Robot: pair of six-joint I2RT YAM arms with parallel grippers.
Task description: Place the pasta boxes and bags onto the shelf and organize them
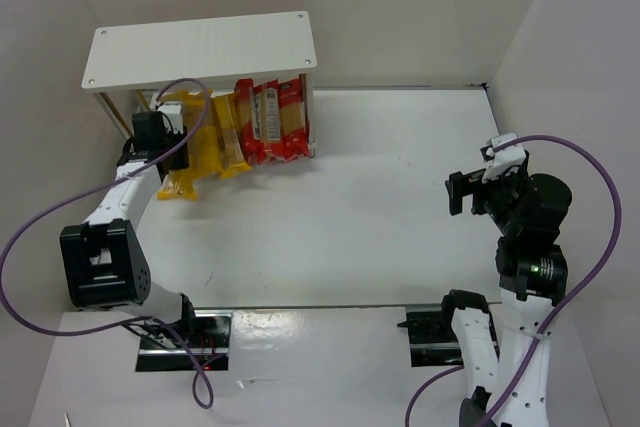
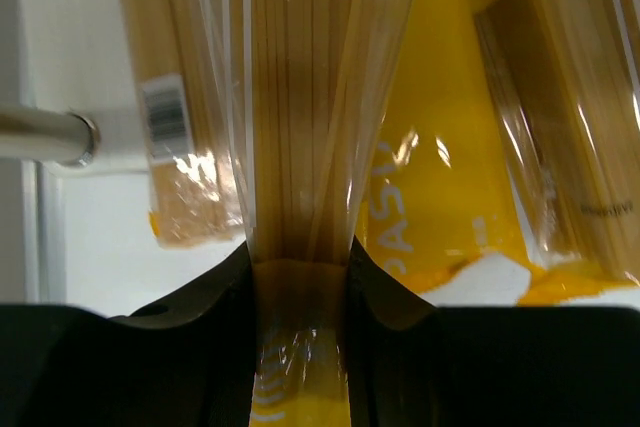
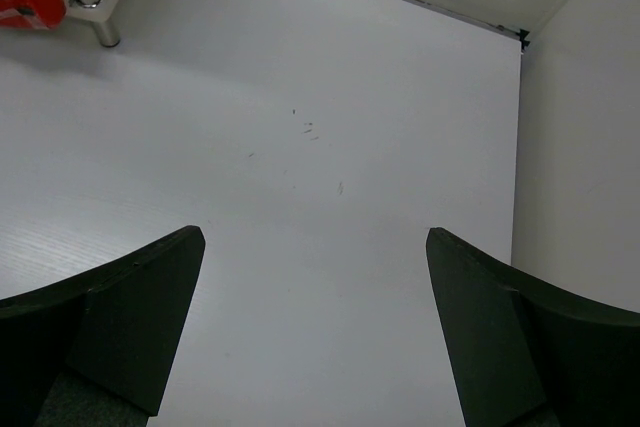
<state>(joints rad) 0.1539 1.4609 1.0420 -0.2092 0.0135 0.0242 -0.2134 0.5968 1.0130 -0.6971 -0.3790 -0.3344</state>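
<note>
As left jaws pinch, spaghetti bag (image 2: 300,97) between

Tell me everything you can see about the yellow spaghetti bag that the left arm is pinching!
The spaghetti bag is long and narrow, made of shiny, crinkly clear plastic with a yellow end, and straight tan pasta sticks show through it. The left end effector is shut on the near yellow end, one black finger on each side, squeezing it thin. The bag stretches away from the camera, close between two other yellow packs, partly under the white shelf.
</note>
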